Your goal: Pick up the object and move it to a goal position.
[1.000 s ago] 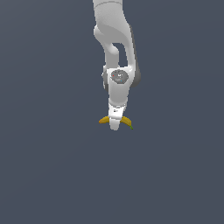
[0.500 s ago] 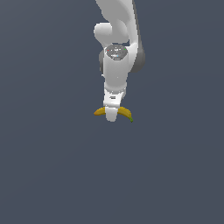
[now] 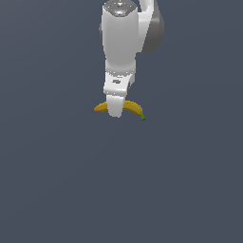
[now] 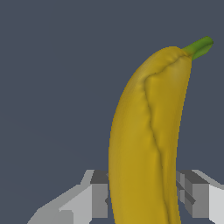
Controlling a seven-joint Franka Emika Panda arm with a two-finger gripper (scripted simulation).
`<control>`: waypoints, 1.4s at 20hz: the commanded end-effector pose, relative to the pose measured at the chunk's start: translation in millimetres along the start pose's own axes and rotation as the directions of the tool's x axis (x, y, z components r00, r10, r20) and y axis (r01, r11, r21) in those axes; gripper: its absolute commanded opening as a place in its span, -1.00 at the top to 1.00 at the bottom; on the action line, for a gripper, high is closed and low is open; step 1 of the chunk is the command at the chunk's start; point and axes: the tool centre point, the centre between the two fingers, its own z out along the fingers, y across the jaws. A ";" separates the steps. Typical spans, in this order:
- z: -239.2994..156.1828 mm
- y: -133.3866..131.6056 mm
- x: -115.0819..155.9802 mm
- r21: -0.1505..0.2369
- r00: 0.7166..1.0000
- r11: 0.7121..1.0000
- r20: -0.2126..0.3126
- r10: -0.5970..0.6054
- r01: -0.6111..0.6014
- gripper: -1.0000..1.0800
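The object is a small curved yellow banana (image 3: 133, 108) with a green stem tip toward the exterior view's right and an orange-brown end toward its left. My gripper (image 3: 115, 112) is shut on its middle, and its white finger hides the middle in the exterior view. In the wrist view the banana (image 4: 148, 140) fills the frame between the two grey fingers (image 4: 94, 194), its green stem pointing away. The banana looks lifted off the grey surface, though no shadow shows the height.
A plain dark grey surface (image 3: 57, 180) fills both views. The white arm (image 3: 121, 42) comes down from the top of the exterior view. No goal marker shows.
The arm has drawn closer to the exterior camera and looms larger. The banana has gone up in that view with the gripper, still held.
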 end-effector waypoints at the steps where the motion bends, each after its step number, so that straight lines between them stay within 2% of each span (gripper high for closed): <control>1: -26.9 4.4 -3.4 -0.001 1.000 1.000 0.000 0.000 0.000 1.00; 8: -95.6 17.9 -12.6 -0.002 1.000 1.000 0.001 0.002 -0.002 1.00; 14: -138.3 27.5 -18.5 -0.003 1.000 1.000 0.002 0.004 -0.004 1.00; 21: -166.7 35.0 -22.3 -0.003 1.000 1.000 0.003 0.006 -0.006 1.00; 28: -176.4 38.1 -23.5 -0.003 1.000 1.000 0.004 0.006 -0.006 1.00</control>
